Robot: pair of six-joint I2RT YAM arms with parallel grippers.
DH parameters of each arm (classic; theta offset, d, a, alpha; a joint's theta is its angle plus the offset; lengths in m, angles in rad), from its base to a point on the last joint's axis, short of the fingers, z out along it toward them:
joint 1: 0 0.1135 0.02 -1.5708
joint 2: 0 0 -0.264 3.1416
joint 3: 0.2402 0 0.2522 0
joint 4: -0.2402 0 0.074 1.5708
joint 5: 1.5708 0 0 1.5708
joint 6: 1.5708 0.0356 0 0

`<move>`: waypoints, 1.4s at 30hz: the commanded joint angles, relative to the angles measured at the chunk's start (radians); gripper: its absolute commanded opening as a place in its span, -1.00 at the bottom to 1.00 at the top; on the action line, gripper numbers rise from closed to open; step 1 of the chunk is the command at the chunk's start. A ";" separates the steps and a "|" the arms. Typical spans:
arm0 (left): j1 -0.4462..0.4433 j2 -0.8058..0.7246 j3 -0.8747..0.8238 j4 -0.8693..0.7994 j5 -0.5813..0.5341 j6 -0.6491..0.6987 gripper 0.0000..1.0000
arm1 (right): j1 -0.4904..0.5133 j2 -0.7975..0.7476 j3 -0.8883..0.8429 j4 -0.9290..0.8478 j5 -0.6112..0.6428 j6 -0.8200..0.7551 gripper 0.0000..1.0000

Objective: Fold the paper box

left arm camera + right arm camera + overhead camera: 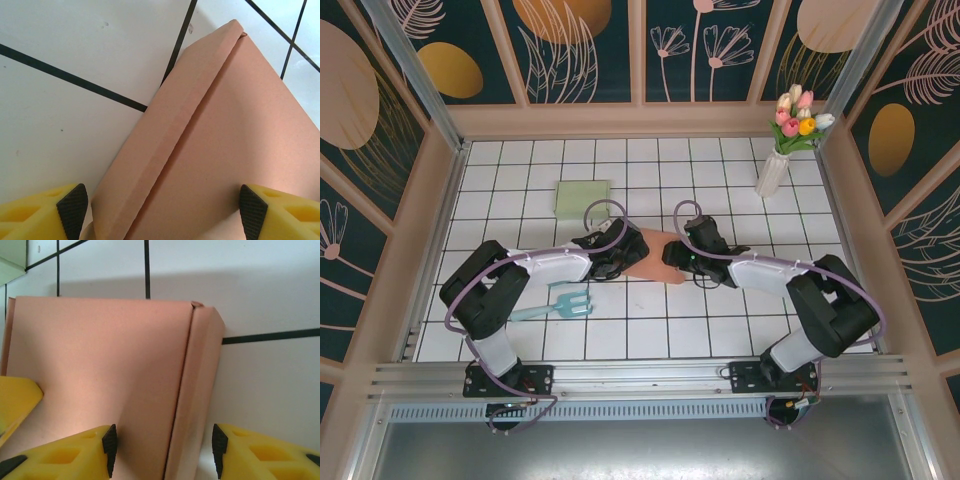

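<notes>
The paper box (652, 256) is a flat pink-brown cardboard piece lying on the white tiles between both grippers. My left gripper (612, 258) is at its left end. In the left wrist view the gripper (161, 210) stands open, its jaws wide astride the box (225, 140) and its folded side flap (170, 135). My right gripper (680, 256) is at the right end. In the right wrist view the gripper (163, 450) is open astride the box's narrow right flap (197, 400), with a gap between the right pad (218, 447) and the flap.
A pale green flat pad (582, 197) lies behind the box. A teal toy fork (555, 306) lies front left. A white vase of tulips (785, 150) stands at the back right. Wooden walls ring the tiled floor.
</notes>
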 commanded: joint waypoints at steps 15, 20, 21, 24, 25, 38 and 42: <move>0.005 0.004 -0.038 -0.060 -0.073 -0.017 0.59 | 0.162 -0.203 -0.067 -0.107 0.124 0.087 0.07; 0.005 0.005 -0.038 -0.059 -0.071 -0.022 0.58 | 0.210 -0.197 -0.102 -0.070 0.128 0.121 0.07; 0.006 0.005 -0.039 -0.057 -0.070 -0.023 0.58 | 0.214 -0.194 -0.104 -0.072 0.138 0.123 0.07; 0.005 0.007 -0.039 -0.054 -0.064 -0.022 0.58 | 0.215 -0.188 -0.115 -0.074 0.174 0.127 0.07; 0.005 0.007 -0.040 -0.052 -0.064 -0.023 0.58 | 0.214 -0.184 -0.117 -0.075 0.185 0.126 0.07; 0.005 0.016 -0.035 -0.049 -0.056 -0.023 0.57 | 0.204 -0.137 -0.095 -0.009 0.121 0.092 0.03; 0.005 0.019 -0.035 -0.049 -0.057 -0.023 0.57 | 0.204 -0.125 -0.093 0.009 0.092 0.085 -0.07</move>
